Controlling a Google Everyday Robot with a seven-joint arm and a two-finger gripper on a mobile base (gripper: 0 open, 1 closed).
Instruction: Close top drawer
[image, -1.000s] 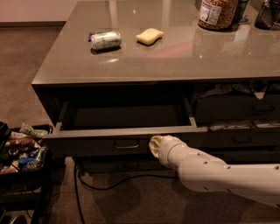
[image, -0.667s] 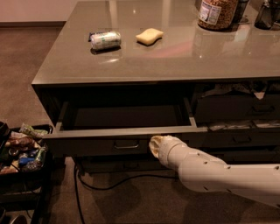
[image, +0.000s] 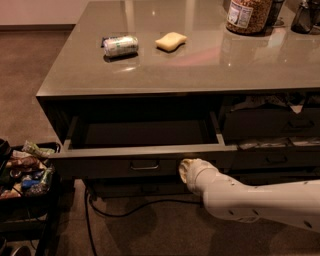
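Note:
The top drawer (image: 115, 163) stands pulled out under the grey counter (image: 200, 65). It is wide and dark grey, with a small metal loop handle (image: 145, 165) in the middle of its front. Its inside is dark and looks empty. My white arm comes in from the lower right. My gripper (image: 184, 169) is at the drawer front, just right of the handle, seemingly against the panel. Its fingers are hidden behind the wrist.
On the counter lie a can (image: 120, 45) on its side, a yellow sponge (image: 171, 41) and a jar (image: 248, 14). Narrower drawers (image: 270, 125) with paper poking out sit at the right. A black bin of snack packets (image: 25, 170) stands at the left. A cable (image: 100, 210) lies on the floor.

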